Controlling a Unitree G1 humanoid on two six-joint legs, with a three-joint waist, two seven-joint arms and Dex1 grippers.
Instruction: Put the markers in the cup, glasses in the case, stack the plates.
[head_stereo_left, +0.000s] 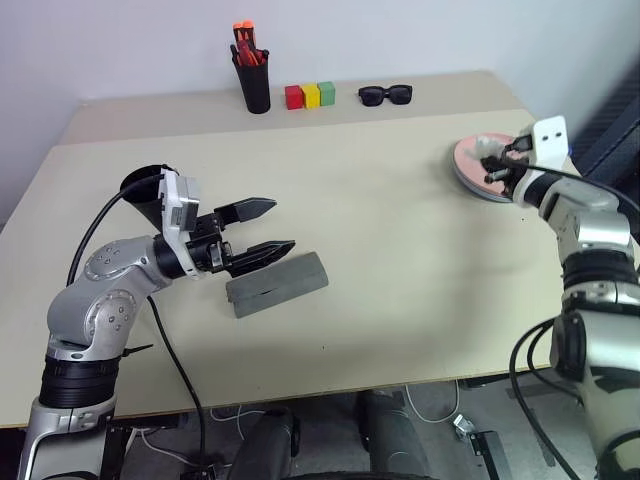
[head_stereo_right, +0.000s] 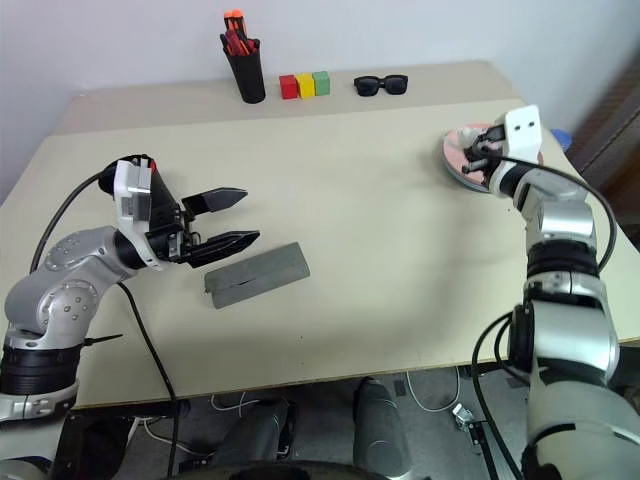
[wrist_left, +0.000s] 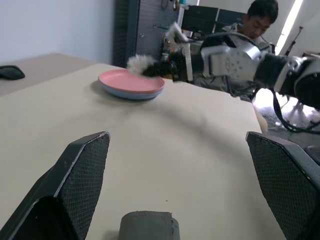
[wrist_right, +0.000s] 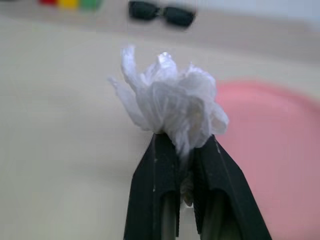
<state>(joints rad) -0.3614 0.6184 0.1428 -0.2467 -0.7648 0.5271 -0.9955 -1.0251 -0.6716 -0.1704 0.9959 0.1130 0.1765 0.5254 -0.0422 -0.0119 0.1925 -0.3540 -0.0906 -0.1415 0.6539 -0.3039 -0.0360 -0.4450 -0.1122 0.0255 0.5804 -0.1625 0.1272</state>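
The grey case (head_stereo_left: 277, 284) lies closed on the table, left of centre. My left gripper (head_stereo_left: 282, 227) hovers just above it, open and empty, pointing right. The black cup (head_stereo_left: 143, 187) stands behind that wrist, mostly hidden. At the far right the pink plate (wrist_left: 131, 81) rests on the light blue plate (wrist_left: 127, 94). My right gripper (wrist_right: 184, 142) is over the pink plate (head_stereo_left: 468, 160), shut on a crumpled white tissue (wrist_right: 172, 107). The markers and the glasses are in view at the back.
Along the back edge stand a black pen holder (head_stereo_left: 254, 85) with orange-red pens, red, yellow and green blocks (head_stereo_left: 310, 96) and black sunglasses (head_stereo_left: 385, 95). A person (wrist_left: 260, 20) sits beyond the table's right side.
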